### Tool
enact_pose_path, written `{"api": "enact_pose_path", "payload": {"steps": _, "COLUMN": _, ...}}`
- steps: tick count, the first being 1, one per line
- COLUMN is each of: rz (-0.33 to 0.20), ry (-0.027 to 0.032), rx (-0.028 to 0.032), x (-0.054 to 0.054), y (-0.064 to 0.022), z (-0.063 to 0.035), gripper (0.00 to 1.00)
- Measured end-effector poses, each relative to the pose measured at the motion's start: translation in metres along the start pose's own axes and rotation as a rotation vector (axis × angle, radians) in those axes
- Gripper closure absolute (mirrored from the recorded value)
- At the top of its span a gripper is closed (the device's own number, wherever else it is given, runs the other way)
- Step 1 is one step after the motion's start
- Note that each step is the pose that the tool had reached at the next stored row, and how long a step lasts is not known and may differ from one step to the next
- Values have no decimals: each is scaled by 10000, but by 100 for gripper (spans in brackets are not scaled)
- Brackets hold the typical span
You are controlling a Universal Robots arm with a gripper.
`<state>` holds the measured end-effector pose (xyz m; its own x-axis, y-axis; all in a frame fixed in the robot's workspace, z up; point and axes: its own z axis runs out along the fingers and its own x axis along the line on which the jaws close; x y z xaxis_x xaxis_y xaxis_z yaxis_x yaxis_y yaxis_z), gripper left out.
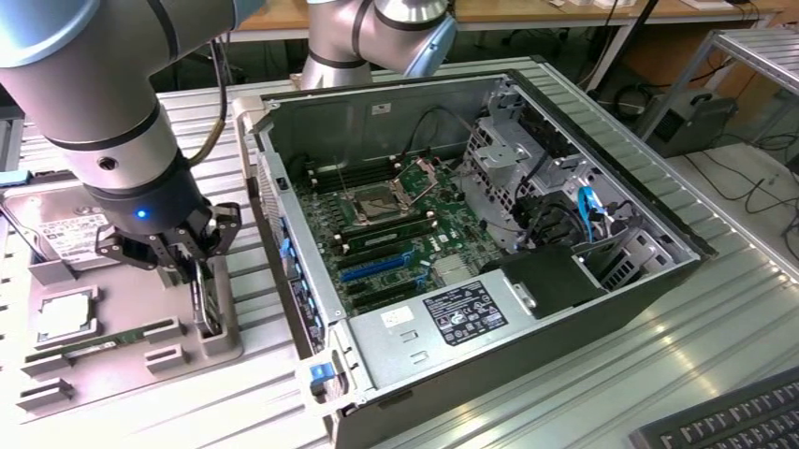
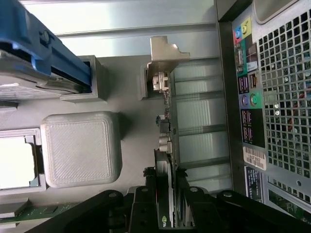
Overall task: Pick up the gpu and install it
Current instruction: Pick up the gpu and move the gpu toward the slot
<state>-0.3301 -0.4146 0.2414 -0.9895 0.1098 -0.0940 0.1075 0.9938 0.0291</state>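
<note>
While the gpu stands on edge in the tray beside the case, the gripper straddles it from above. The fingers are part-open, one at each face. The card's long axis runs between them. No clamping is evident.

exterior: high, angled down, wide | wrist: close, looking down | shared: gpu, tray

Ribbed bare metal with a brushed, soft sheen forms the desk. The parts tray is matt grey plastic, and its block is finely ridged. The gpu carries a bright, smooth metal bracket. The computer case is dull sheet metal with a perforated metal grille. The arm has a smooth satin shell.
</note>
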Motion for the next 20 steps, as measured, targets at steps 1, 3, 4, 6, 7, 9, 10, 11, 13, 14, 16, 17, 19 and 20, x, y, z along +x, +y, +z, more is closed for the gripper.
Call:
{"api": "enact_pose_path", "payload": {"steps": 1, "rz": 0, "ry": -1, "rx": -1, "x": 0, "y": 0, "z": 1, "gripper": 73}}
{"api": "enact_pose_path", "payload": {"steps": 3, "rz": 0, "ry": -1, "rx": -1, "x": 0, "y": 0, "z": 1, "gripper": 73}}
{"api": "enact_pose_path", "payload": {"steps": 4, "rz": -2, "ry": 0, "rx": 0, "x": -1, "y": 0, "z": 2, "gripper": 73}}
{"api": "enact_pose_path", "payload": {"steps": 6, "rz": -82, "ry": 19, "rx": -7, "x": -14, "y": 2, "z": 4, "gripper": 73}}
{"api": "enact_pose_path", "payload": {"steps": 7, "rz": -148, "ry": 35, "rx": -11, "x": -21, "y": 2, "z": 4, "gripper": 73}}
{"api": "enact_pose_path", "payload": {"steps": 9, "rz": -278, "ry": 84, "rx": -20, "x": -47, "y": 5, "z": 7, "gripper": 73}}
{"api": "enact_pose_path", "payload": {"steps": 10, "rz": -342, "ry": 119, "rx": -22, "x": -65, "y": 7, "z": 9, "gripper": 73}}
{"api": "enact_pose_path", "payload": {"steps": 11, "rz": -390, "ry": 148, "rx": -23, "x": -81, "y": 9, "z": 10, "gripper": 73}}
{"api": "enact_pose_path", "payload": {"steps": 13, "rz": -536, "ry": 241, "rx": -28, "x": -132, "y": 15, "z": 15, "gripper": 73}}
{"api": "enact_pose_path", "payload": {"steps": 14, "rz": -579, "ry": 266, "rx": -29, "x": -145, "y": 16, "z": 16, "gripper": 74}}
{"api": "enact_pose_path", "payload": {"steps": 16, "rz": -671, "ry": 318, "rx": -46, "x": -168, "y": 18, "z": 18, "gripper": 74}}
{"api": "enact_pose_path", "payload": {"steps": 17, "rz": -723, "ry": 346, "rx": -58, "x": -180, "y": 20, "z": 19, "gripper": 74}}
{"api": "enact_pose_path", "payload": {"steps": 19, "rz": -829, "ry": 409, "rx": -80, "x": -201, "y": 22, "z": 18, "gripper": 74}}
{"api": "enact_pose_path", "payload": {"steps": 20, "rz": -886, "ry": 445, "rx": -88, "x": -210, "y": 23, "z": 17, "gripper": 74}}
